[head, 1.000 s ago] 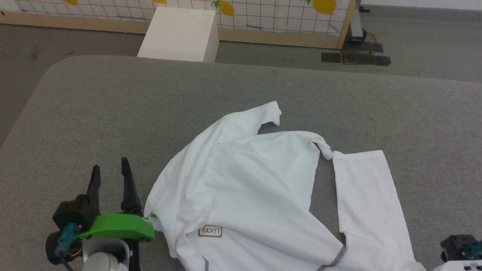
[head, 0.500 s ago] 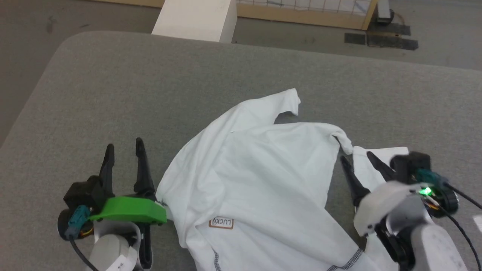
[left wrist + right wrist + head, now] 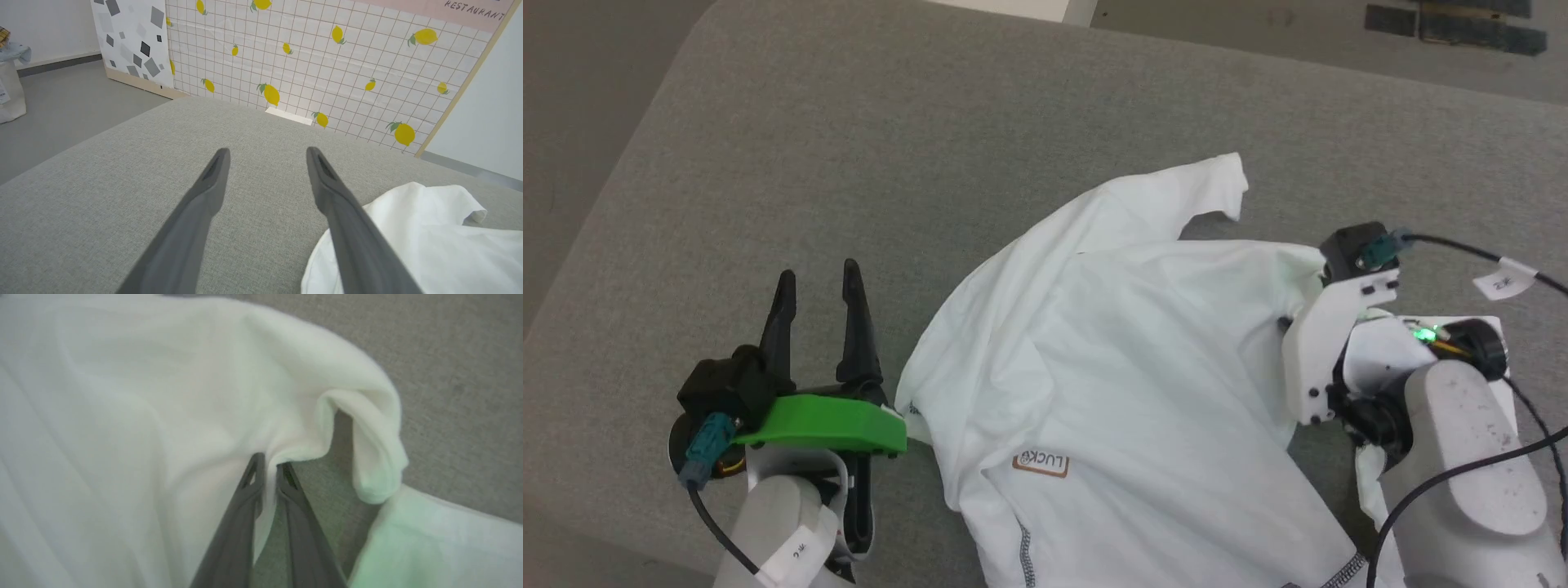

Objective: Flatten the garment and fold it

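Observation:
The garment, a white shirt with dark stitching at its shoulder seams, lies crumpled on the grey table. One sleeve points to the far side. My right gripper pinches a folded edge of the garment between nearly closed fingers, at the cloth's right side. In the head view the right arm's wrist covers those fingers. My left gripper is held open above bare table just left of the garment. In the left wrist view the left gripper has nothing between its fingers, and the garment lies beside the right finger.
The grey padded table has a rounded far-left corner with floor beyond it. A white box sits past the far edge. A lemon-patterned wall panel stands behind. A brown label shows on the cloth.
The camera has tilted down and shifted. My right arm came in from the lower right with open fingers, reached the garment's right edge and closed on the fabric. The left gripper stayed open.

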Motion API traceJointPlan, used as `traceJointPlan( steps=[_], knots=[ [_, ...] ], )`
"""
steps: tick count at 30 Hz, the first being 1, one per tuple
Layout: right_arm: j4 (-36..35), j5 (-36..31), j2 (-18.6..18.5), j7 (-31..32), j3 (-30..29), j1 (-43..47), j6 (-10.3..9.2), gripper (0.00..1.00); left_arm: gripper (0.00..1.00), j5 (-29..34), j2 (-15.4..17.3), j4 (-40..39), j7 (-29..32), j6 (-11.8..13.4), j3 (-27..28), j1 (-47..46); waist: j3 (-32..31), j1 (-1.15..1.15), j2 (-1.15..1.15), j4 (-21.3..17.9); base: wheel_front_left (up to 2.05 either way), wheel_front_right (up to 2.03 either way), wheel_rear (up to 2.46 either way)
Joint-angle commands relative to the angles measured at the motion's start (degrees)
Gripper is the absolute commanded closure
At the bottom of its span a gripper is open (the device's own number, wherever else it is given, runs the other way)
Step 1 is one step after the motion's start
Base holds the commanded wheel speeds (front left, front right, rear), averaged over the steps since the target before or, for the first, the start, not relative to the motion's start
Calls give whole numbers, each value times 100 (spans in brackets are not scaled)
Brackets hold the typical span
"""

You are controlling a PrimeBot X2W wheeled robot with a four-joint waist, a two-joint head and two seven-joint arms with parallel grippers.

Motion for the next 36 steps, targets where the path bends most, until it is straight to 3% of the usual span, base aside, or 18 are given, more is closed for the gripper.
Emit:
traceJointPlan(
  steps=[1,6,11,19,20,21,22,28,36],
  knots=[
    [52,-104,-90,-64,-90,-23,-9,100,0,-83,-14,-31,-22,27,-26,-131,115,0,0,111,0,0,0],
    [-55,-444,-565,-605,-673,-744,-9,100,0,-145,-14,-50,-22,30,-101,-218,246,0,0,204,0,0,0],
    [288,-872,-1020,-1126,-1238,-1779,-9,100,0,-183,-14,-47,-22,-8,-178,-318,469,0,0,294,0,0,0],
    [1025,-1363,-1181,-1531,-1856,-2621,-9,100,0,-252,-14,-16,-22,-3,-327,-452,678,0,0,397,0,0,0],
    [1080,-1362,-1158,-1581,-1882,-2617,-9,66,0,-241,-14,-6,-22,-3,-335,-460,664,0,0,383,0,0,0],
    [1128,-1350,-1121,-1677,-1869,-2582,-9,11,0,-227,-14,6,-22,-1,-339,-466,635,0,0,353,0,0,0],
    [1159,-1312,-1070,-1782,-1875,-2517,-9,0,0,-213,-14,15,-22,-3,-342,-465,589,0,0,317,0,0,0],
    [942,-904,-830,-2665,-1614,-1725,-9,0,0,-29,-14,113,-22,-68,-368,-332,123,0,0,27,0,0,0],
    [-669,-49,-310,-4272,-536,463,-9,0,0,231,-14,429,-22,-250,-551,-155,-593,0,0,-677,0,0,0]
  ],
)
